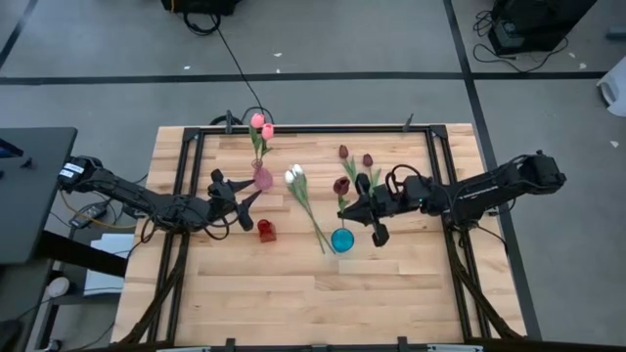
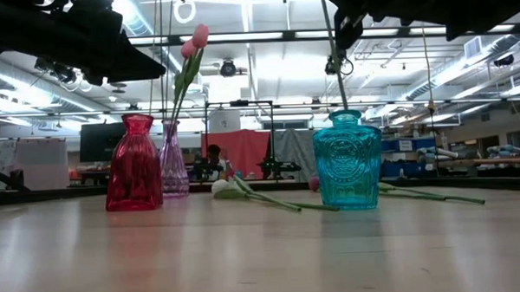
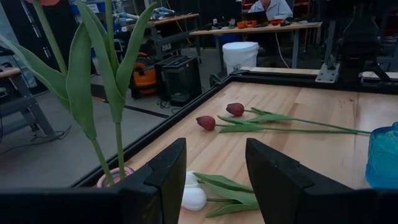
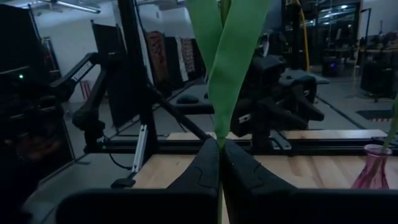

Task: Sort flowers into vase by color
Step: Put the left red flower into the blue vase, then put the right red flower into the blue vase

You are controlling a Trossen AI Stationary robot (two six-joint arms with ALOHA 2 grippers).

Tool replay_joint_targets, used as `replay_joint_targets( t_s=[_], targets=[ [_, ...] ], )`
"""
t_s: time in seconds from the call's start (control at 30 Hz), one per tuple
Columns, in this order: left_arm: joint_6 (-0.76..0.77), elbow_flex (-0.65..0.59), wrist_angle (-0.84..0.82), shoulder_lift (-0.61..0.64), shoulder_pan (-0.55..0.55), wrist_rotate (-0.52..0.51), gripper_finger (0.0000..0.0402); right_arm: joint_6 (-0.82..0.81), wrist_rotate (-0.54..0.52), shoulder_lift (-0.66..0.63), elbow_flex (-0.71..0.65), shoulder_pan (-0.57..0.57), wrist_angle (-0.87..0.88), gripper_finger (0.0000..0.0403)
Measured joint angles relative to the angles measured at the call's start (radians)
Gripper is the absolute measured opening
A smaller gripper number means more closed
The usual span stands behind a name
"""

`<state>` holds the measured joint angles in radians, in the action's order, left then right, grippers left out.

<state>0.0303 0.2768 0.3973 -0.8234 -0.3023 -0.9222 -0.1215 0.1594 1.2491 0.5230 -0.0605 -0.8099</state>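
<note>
Two pink tulips [image 1: 260,125] stand in a pale pink vase [image 1: 262,178]. Two white tulips [image 1: 294,176] lie on the table, stems toward the blue vase [image 1: 341,239]. Two maroon tulips [image 3: 205,122] lie near the far edge. A third maroon tulip [image 1: 340,185] is held by my right gripper [image 1: 349,208], which is above the blue vase [image 2: 347,160]. A red vase [image 1: 265,230] stands without flowers. My left gripper [image 1: 241,200] is open beside the pink vase [image 3: 115,177], touching nothing. My right gripper [image 4: 219,146] pinches the maroon tulip between its two fingers, on the green stem where the leaves branch off [image 4: 219,134]. The fingers come roughly level from the table's right, across the stem. The tulip is lifted off the table and near upright; its stem [image 2: 335,65] runs down to the blue vase's mouth [image 2: 345,113].
A black frame [image 1: 313,128] runs along the table's far, left and right edges. The red vase [image 2: 132,163] and pink vase [image 2: 173,162] stand close together near my left gripper. White tulip stems [image 2: 271,200] lie just left of the blue vase. The near half of the table [image 1: 293,303] is bare wood.
</note>
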Motion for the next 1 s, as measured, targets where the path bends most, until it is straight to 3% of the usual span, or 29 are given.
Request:
replay_joint_targets(
  t_s=[0.23, 0.5, 0.67, 0.83, 1.0],
  targets=[
    [0.000, 0.000, 0.000, 0.000, 0.000, -0.018, 0.0170, 0.001, 0.018, 0.000, -0.025, -0.004, -0.012, 0.0012],
    [-0.026, 0.000, 0.004, 0.000, 0.000, -0.093, 0.0170, -0.008, -0.001, 0.077, -0.082, -0.005, -0.147, 0.0014],
    [-0.063, 0.000, 0.021, 0.000, 0.000, -0.132, 0.0170, -0.034, -0.046, 0.139, -0.082, -0.006, -0.141, 0.0053],
    [-0.106, 0.000, 0.036, 0.000, 0.001, -0.137, 0.0170, -0.073, -0.068, 0.110, -0.082, 0.001, 0.021, 0.0123],
    [-0.109, 0.000, 0.037, 0.000, 0.001, -0.142, 0.0170, -0.144, -0.058, -0.043, -0.082, 0.023, 0.320, 0.0172]
  ],
)
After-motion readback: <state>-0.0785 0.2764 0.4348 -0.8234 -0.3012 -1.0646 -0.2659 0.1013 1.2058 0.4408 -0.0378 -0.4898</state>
